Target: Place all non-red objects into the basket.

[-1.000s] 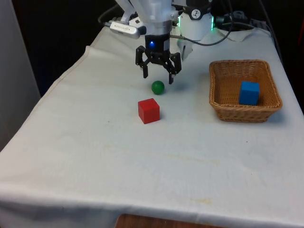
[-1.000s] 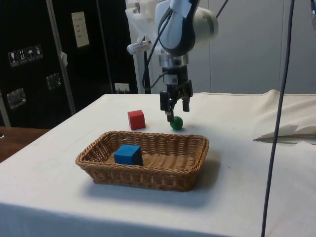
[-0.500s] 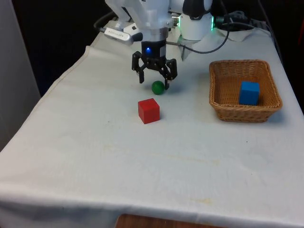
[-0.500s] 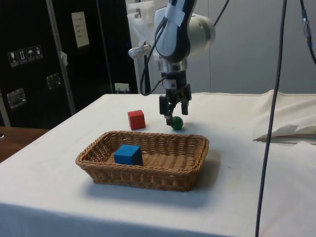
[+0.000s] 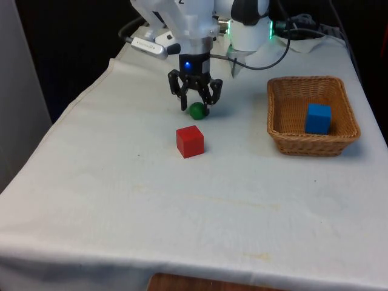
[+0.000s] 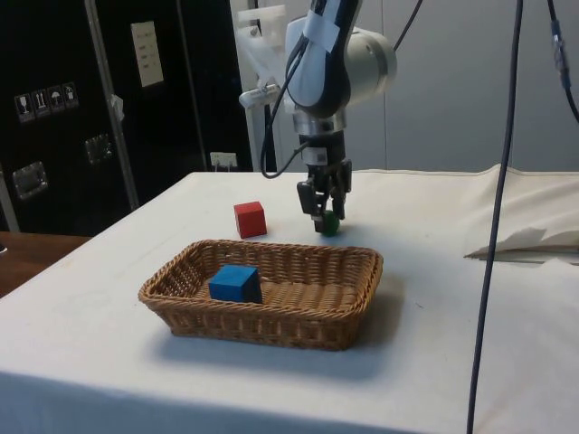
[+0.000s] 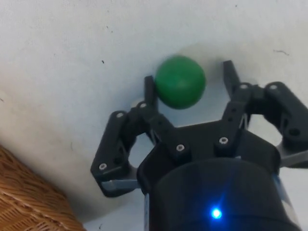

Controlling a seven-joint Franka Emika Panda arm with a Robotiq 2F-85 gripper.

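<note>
A small green ball point(image 5: 197, 111) lies on the white cloth, just behind the red cube point(image 5: 190, 140). My gripper point(image 5: 196, 107) is down at the table with the ball between its fingers. In the wrist view one finger point(image 7: 150, 92) touches the green ball point(image 7: 180, 82), while the other finger point(image 7: 230, 77) stands a small gap off it, so the gripper point(image 7: 189, 84) is still open. The side view has the gripper point(image 6: 325, 221) low over the ball point(image 6: 332, 223), which rests on the cloth. The wicker basket point(image 5: 303, 82) holds a blue cube point(image 5: 318, 118).
The basket point(image 6: 271, 325) stands on the front view's right, apart from the gripper, with the blue cube point(image 6: 235, 282) inside. The red cube point(image 6: 250, 219) sits close beside the ball. A fold of cloth point(image 6: 525, 240) and hanging cables point(image 6: 493, 226) lie at the table's edge.
The gripper has come down from above the green ball to table level around it, and its fingers have drawn in from wide open. The ball has moved slightly to the front view's left, and the cubes have not moved.
</note>
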